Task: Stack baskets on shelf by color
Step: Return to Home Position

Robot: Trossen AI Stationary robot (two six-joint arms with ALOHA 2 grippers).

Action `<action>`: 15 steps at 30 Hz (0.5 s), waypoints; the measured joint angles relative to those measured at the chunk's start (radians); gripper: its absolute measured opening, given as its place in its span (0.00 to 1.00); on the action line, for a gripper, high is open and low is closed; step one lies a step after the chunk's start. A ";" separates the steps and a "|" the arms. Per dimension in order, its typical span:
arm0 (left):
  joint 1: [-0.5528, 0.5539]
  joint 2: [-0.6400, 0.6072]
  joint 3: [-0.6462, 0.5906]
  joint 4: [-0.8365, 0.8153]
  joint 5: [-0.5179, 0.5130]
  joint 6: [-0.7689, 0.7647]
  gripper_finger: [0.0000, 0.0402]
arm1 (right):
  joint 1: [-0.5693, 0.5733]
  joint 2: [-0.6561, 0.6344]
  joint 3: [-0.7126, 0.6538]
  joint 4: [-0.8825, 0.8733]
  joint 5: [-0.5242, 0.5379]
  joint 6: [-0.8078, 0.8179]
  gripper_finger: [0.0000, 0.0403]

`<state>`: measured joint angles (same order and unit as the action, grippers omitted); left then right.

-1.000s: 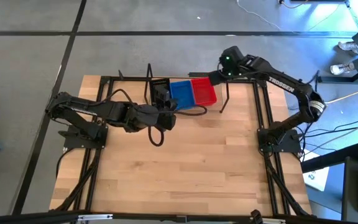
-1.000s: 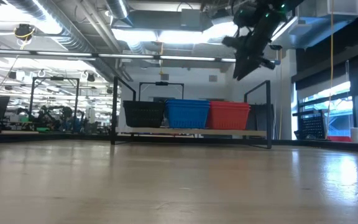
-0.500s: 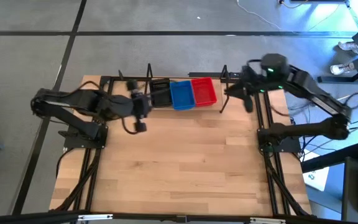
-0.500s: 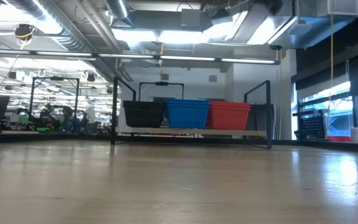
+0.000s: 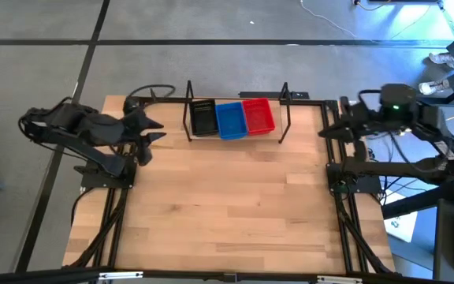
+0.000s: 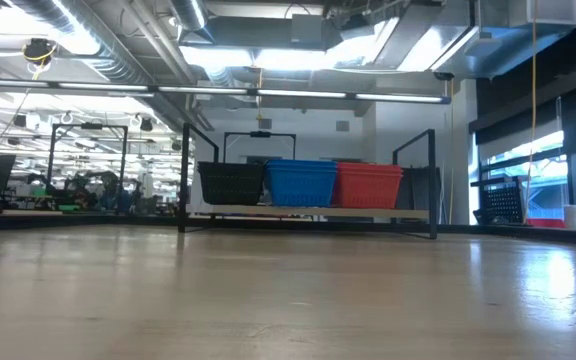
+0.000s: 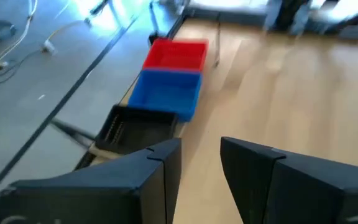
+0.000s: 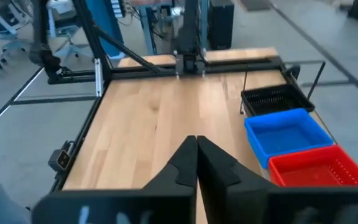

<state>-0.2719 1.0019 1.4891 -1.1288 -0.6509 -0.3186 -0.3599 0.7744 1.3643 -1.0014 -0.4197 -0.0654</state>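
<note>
Left hand (image 7: 201,152), slightly spread, and right hand (image 8: 196,146), pressed together, hung empty either side of the black, blue, red plastic mesh baskets (image 5: 231,120) on the slatted wooden shelf (image 6: 308,211).

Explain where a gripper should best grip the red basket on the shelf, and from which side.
Probably grip the red basket by its outer long rim, from straight above, one finger inside and one outside. It sits open-topped, its other long side abuts the blue basket, and the shelf has posts hindering side approaches. The left gripper and right gripper wait off to either side.
</note>
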 joint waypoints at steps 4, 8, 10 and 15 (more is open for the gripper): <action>-0.056 -0.093 -0.083 0.058 -0.001 -0.028 0.26 | 0.001 -0.077 0.000 -0.017 -0.001 0.000 0.01; -0.110 -0.207 -0.238 0.216 0.000 -0.021 0.26 | 0.001 -0.177 -0.011 -0.014 -0.013 0.007 0.01; -0.132 -0.267 -0.332 0.319 0.007 -0.014 0.26 | 0.001 -0.239 -0.046 0.005 -0.048 0.013 0.00; -0.170 -0.416 -0.560 0.572 0.035 0.005 0.26 | 0.001 -0.438 -0.212 0.124 -0.082 0.126 0.00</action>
<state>-0.4423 0.5863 0.9292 -0.5565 -0.6160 -0.3134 -0.3588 0.3364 1.1527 -0.8779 -0.5014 0.0602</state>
